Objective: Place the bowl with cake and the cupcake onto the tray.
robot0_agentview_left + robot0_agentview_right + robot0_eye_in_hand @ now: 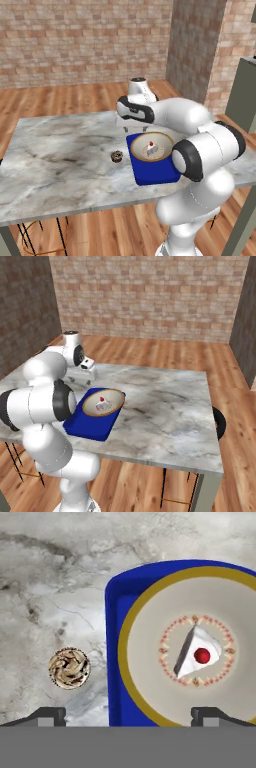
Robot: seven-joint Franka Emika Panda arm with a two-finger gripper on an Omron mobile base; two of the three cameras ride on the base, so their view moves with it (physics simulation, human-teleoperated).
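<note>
In the left base view, the cupcake (116, 156) sits left of centre on the marble table (55, 160), upright, just beside the left rim of the tray (152, 172) but apart from it. The tray lies right of centre, its long axis running from the upper middle of the frame down toward the lower right. The bowl with cake (152, 147) rests on the tray's far half, covering nearly its whole width.

In the hand view, the cupcake (69, 668) shows its swirled top at lower left, on bare marble (50, 587). The tray's blue rim (113, 662) stands in the middle, and the bowl (145, 662) takes up the right side. The cake slice (197, 652) in it points its narrow tip toward the upper middle of the frame, with the red dot on its wide end.

The gripper (129, 714) is spread wide and holds nothing; one fingertip (47, 716) stands at lower left over the marble, the other at lower right over the bowl.

In the right base view, the arm rises at the left, bends at its elbow, and reaches its hand (88, 367) over the tray's (87, 428) far end, above the bowl (103, 402).
</note>
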